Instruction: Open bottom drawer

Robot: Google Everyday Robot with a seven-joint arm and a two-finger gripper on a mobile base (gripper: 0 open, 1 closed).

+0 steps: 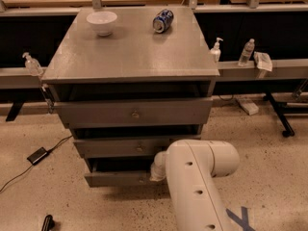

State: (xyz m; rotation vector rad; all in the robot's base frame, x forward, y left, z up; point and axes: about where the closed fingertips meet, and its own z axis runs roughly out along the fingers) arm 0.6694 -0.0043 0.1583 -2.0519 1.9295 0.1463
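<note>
The grey cabinet [134,57] has three drawers. The bottom drawer [113,178] is a slim grey front low near the floor, pulled out a little, with a dark gap above it. My white arm [197,186] reaches in from the lower right. My gripper [155,170] is at the right part of the bottom drawer's front, visible at the left of the arm's end. The middle drawer [125,147] and the top drawer [134,112] sit above, each with a small centre knob.
A white bowl [101,22] and a blue can [162,20] on its side lie on the cabinet top. Bottles [246,52] stand on the rail at right and left. A black cable and adapter [36,155] lie on the floor at left.
</note>
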